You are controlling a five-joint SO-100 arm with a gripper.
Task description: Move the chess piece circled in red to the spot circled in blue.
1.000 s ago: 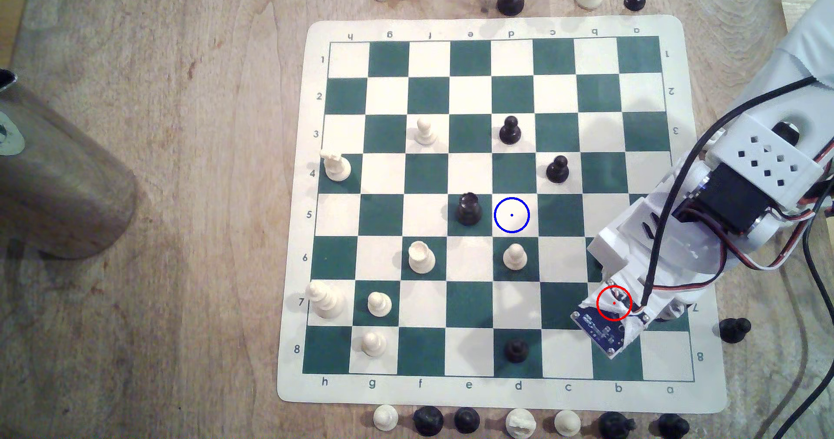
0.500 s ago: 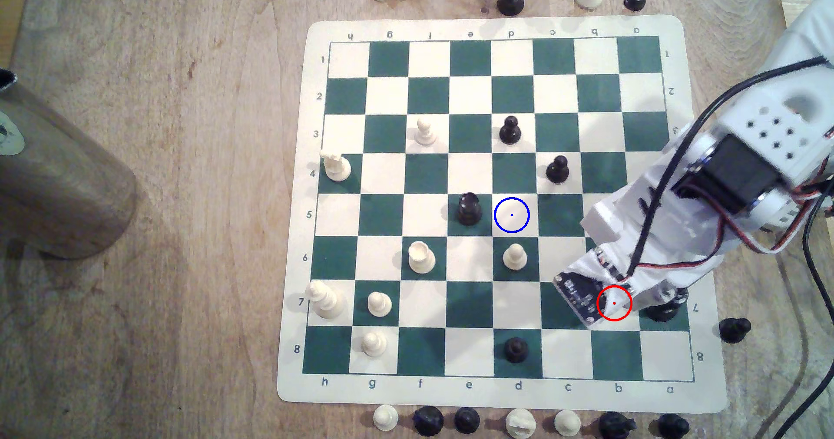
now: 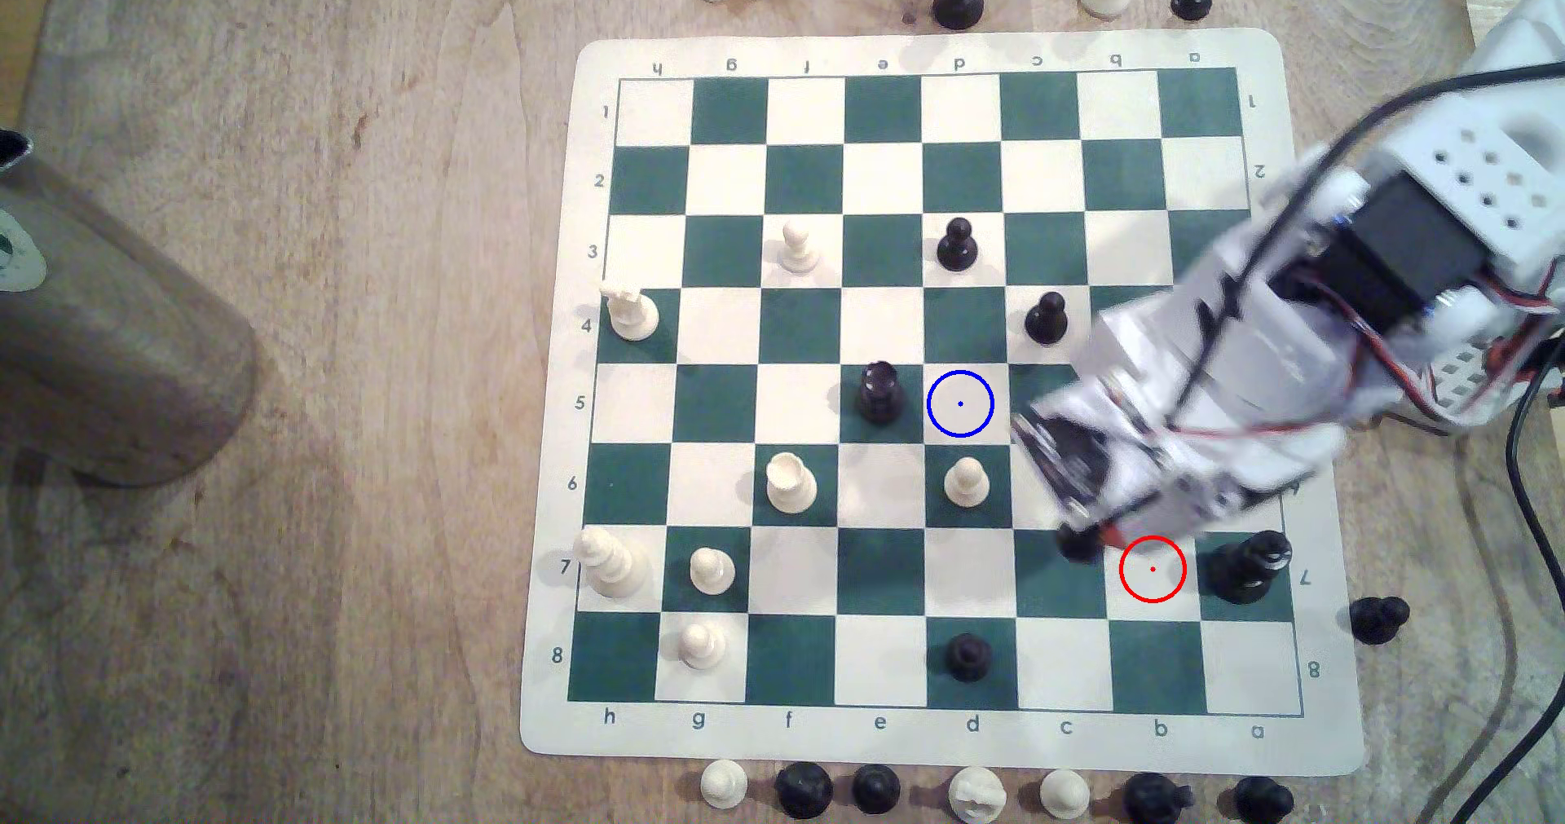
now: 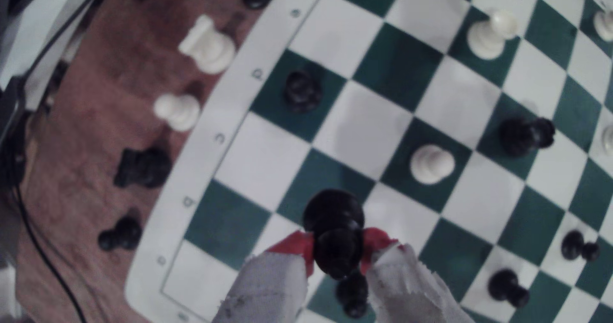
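Exterior view: overhead, looking straight down on the whole chessboard [image 3: 931,54] from well above. Wrist view: close, angled down past the gripper [image 4: 336,246]. Shared: the board's a–d corner, rows 5–8.

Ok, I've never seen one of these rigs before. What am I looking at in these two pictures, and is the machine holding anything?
It is one small robot arm, white with black motors and loose wires, reaching over a green and cream chess mat on a wooden table. The exterior view looks down from above; the wrist view comes from a camera on the arm itself, looking along its gripper. The gripper's two fingers are wrapped in pale tape with red tips, and they are shut on a black chess piece, lifted off the board. In the exterior view that piece shows just beyond the red ring, whose square is now bare. The blue ring marks the free cream square where it should go, beside a black rook. Other pieces stand on the board and around its edges.
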